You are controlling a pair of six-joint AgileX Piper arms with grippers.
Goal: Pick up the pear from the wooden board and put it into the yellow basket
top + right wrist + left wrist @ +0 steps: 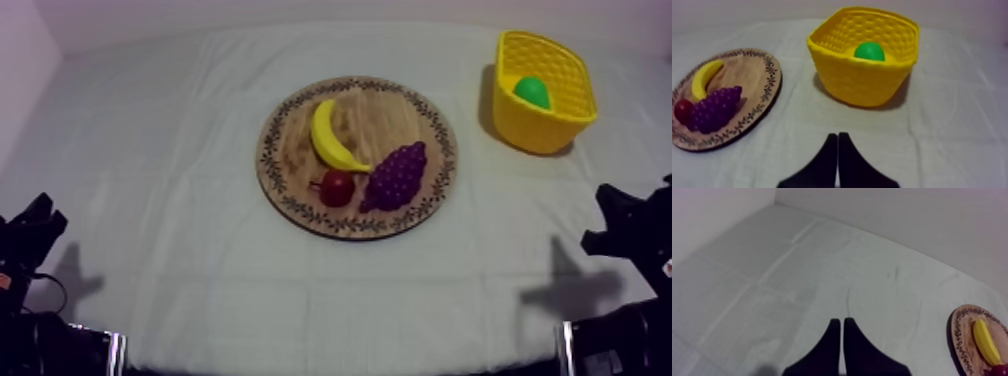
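**Black all over, with a glint of metal**

My left gripper (pixel 842 321) has two matte black fingers. Each is broad at the root and narrows to a blunt tip, with a thin pale seam running between them. My right gripper (pixel 837 135) is the same make and the same black. From above, my left arm (pixel 30 235) and right arm (pixel 630 225) are angular black blocks, each with a bright silvery strip (pixel 116 350) near its base.
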